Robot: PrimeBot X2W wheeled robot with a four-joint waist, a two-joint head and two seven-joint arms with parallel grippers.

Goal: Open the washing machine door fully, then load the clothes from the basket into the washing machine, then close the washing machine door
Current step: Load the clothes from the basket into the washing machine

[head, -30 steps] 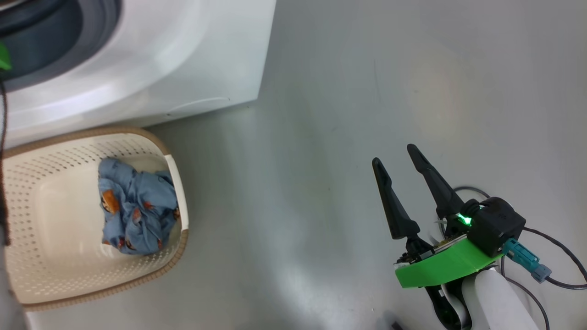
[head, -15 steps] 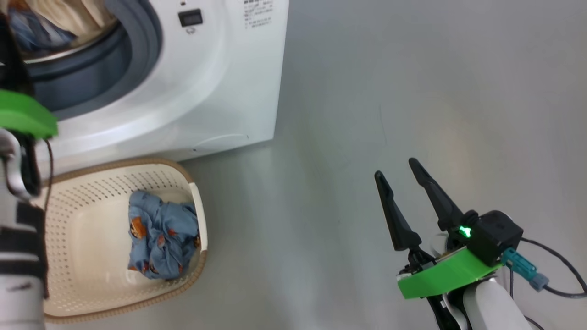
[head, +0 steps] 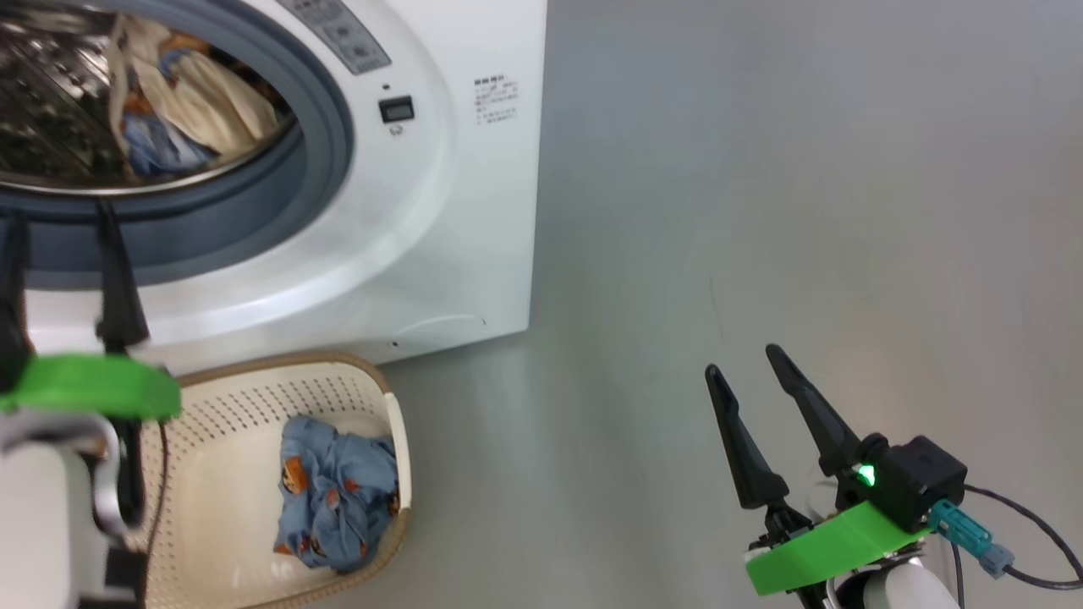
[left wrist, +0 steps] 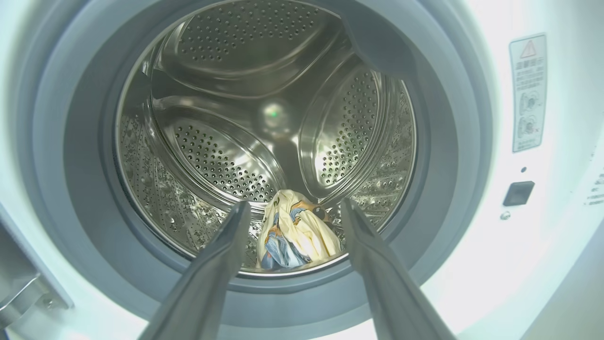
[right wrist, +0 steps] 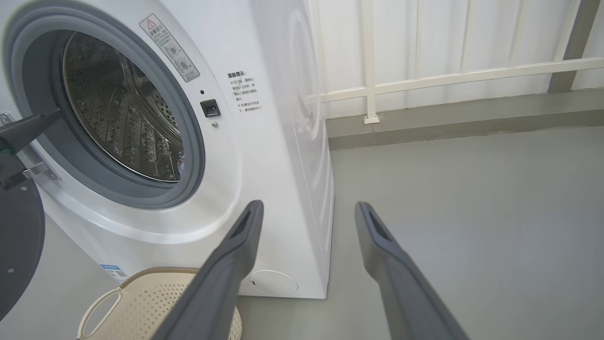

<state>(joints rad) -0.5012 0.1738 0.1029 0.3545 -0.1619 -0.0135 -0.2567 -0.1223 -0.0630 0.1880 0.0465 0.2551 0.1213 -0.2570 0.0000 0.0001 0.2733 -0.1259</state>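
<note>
Right hand (head: 741, 359) hangs over the floor (head: 761, 169), fingers apart, empty. Basket (head: 279, 362) at the washer's (head: 474, 211) foot holds the blue garment (head: 338, 495), not yet loaded. Left hand (left wrist: 296, 204) is up at the drum (left wrist: 222, 156) mouth, fingers apart, holding nothing. Cream garment (left wrist: 295, 233) lies at the drum's front. Door (right wrist: 19, 245) looks fully open. Door step done, load roughly half done. Blue piece and door closing remain.
</note>
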